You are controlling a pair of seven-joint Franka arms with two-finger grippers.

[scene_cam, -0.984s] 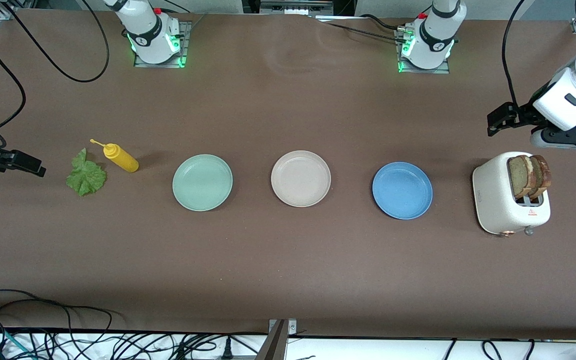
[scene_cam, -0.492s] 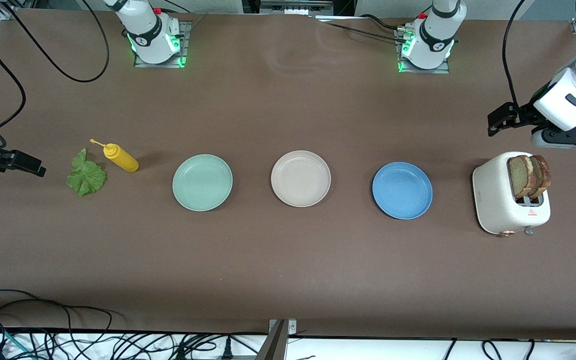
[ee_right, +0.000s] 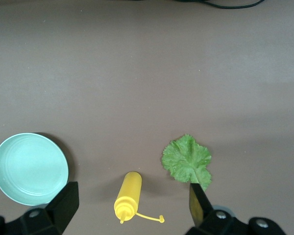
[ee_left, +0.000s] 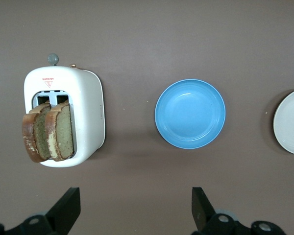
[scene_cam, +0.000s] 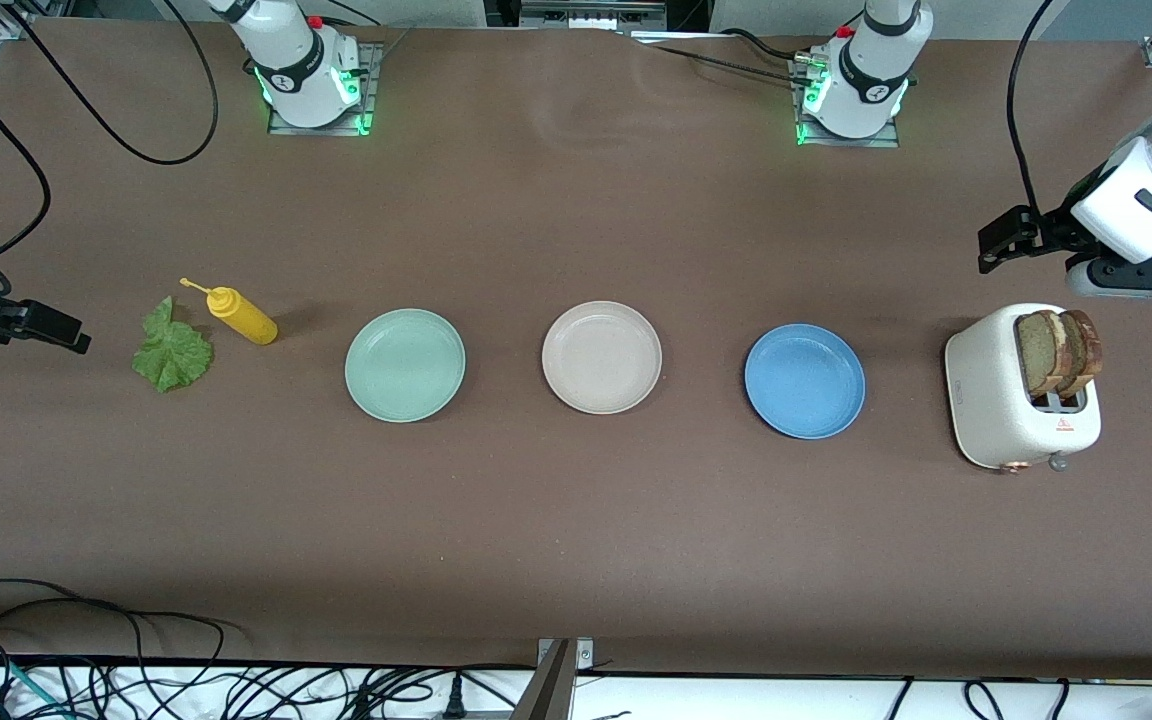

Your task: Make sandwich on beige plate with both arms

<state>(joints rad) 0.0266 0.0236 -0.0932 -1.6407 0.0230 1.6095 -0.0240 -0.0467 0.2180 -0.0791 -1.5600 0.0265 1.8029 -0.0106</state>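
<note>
With fingers spread and empty, the left gripper (ee_left: 132, 208) should drop over the bread slices (scene_cam: 1060, 352) standing in the toaster (scene_cam: 1006, 410) below it, pinching one slice's top edge squarely, while the right gripper (ee_right: 130, 208), equally spread, waits above the lettuce leaf (ee_right: 186, 160).

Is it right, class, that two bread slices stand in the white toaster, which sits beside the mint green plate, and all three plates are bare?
Not quite. The bread slices do stand in the white toaster, but it sits beside the blue plate, not the mint green plate. The front view shows this; the beige plate and both others are bare.
</note>
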